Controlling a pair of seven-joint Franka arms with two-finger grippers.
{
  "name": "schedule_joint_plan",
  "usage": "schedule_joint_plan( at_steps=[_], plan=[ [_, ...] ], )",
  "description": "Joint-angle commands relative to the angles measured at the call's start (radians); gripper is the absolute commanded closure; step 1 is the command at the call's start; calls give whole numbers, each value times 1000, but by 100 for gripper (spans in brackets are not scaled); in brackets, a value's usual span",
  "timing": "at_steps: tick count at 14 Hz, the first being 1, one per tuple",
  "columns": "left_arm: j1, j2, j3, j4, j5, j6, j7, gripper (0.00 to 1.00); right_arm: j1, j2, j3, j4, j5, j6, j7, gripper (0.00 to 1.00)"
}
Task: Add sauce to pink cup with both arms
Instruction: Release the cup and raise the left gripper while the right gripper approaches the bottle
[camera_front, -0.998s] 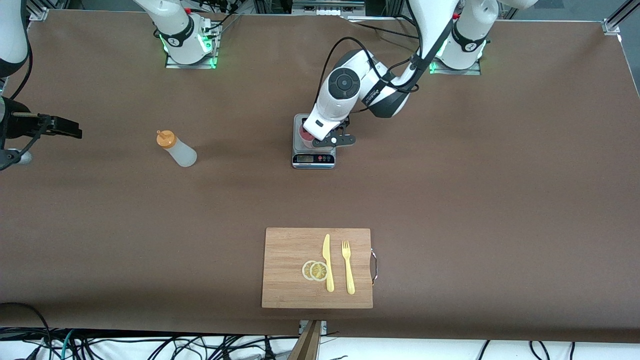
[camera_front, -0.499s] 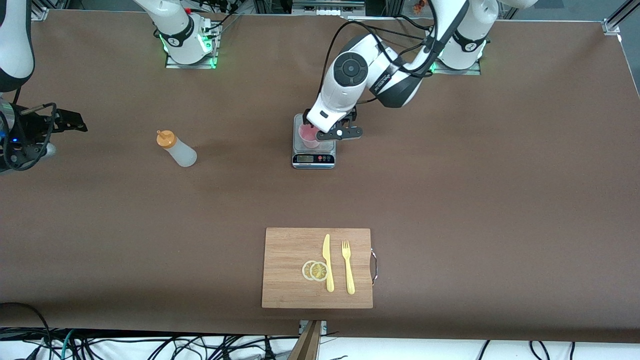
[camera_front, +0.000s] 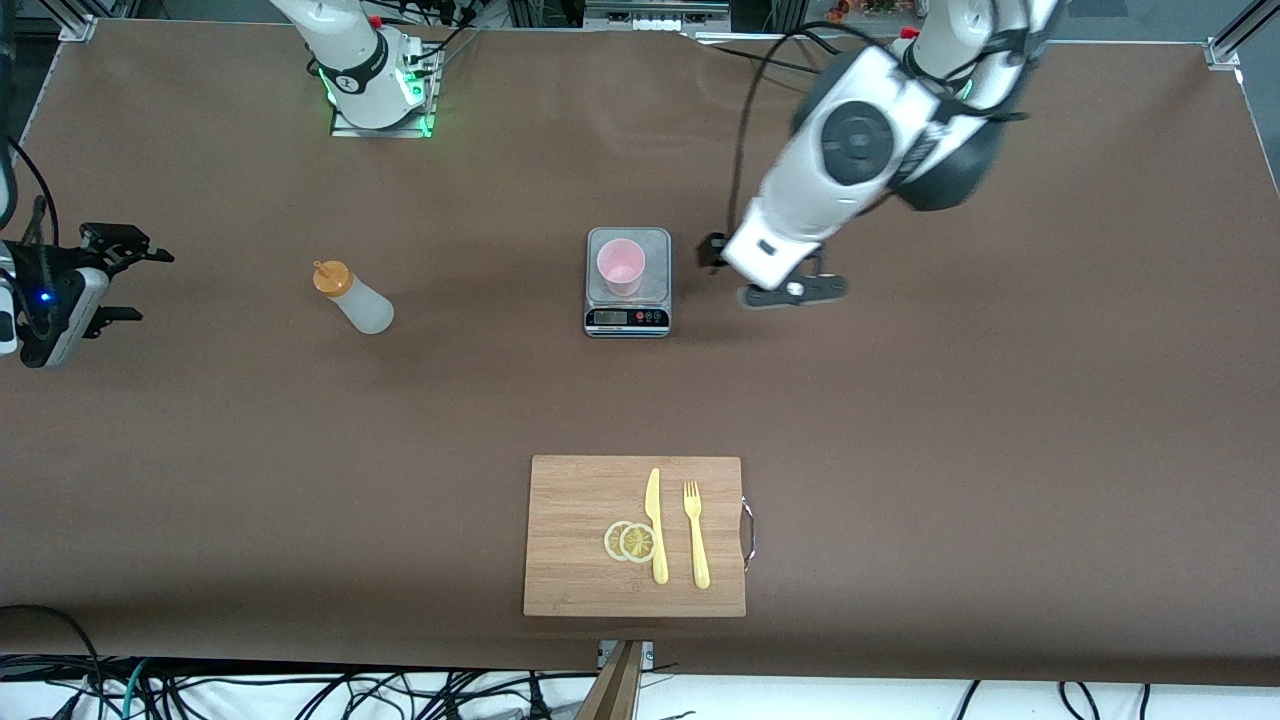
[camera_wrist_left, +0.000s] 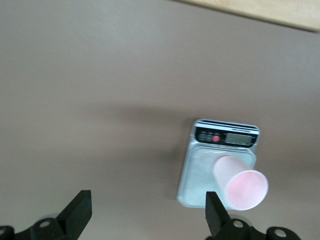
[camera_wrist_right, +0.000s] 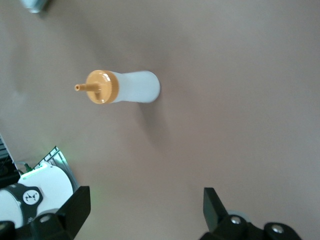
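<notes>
The brown table (camera_front: 300, 450) carries a rectangular bamboo cutting board (camera_front: 580, 500) near the front camera, bearing two round lemon slices (camera_front: 630, 541), a yellow plastic knife (camera_front: 655, 525) and a yellow plastic fork (camera_front: 695, 535). The left gripper (camera_front: 765, 275) hangs empty, fingers spread wide, over bare table just beside a small silver kitchen scale (camera_front: 627, 310), toward the left arm's end from it. On the scale's platform stands the small pale pink plastic cup (camera_front: 620, 267), upright; its inside looks empty. The right gripper (camera_front: 125, 285) hovers over the right arm's end of the table, fingers apart, holding nothing. Between it and the scale stands the translucent whitish squeeze bottle of sauce (camera_front: 355, 297) with its orange nozzle cap, well apart from both grippers.
</notes>
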Motion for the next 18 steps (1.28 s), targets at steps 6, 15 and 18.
schedule_joint_plan(
  at_steps=[6,15,18],
  plan=[
    [187,-154,135,-26,165,-176,484,0,-128,9,8,-244,336,88,-581,0],
    [213,-168,251,15,191,-162,651,0,-216,155,8,-355,555,72,-1074,0],
    [213,-168,249,38,189,-156,621,0,-217,193,8,-380,593,63,-1159,0]
  ],
)
